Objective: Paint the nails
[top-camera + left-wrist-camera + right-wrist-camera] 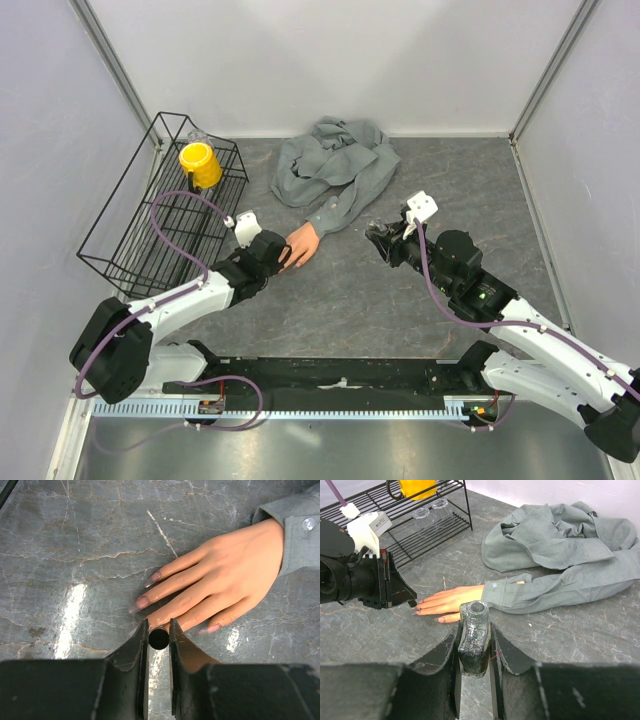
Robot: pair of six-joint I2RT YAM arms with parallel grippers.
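Left gripper [159, 625], narrow on a dark cap [159, 639], at the nails [140, 603] of the flat hand [225, 575]; right gripper [475, 630] clamps an open bottle [474, 645]. Risk: pressure could shift the loose hand, smearing skin.

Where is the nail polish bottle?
The bottle is pinched upright in the right gripper, shown close-up in the right wrist view, to the right of the pretend hand and near its grey sleeve.
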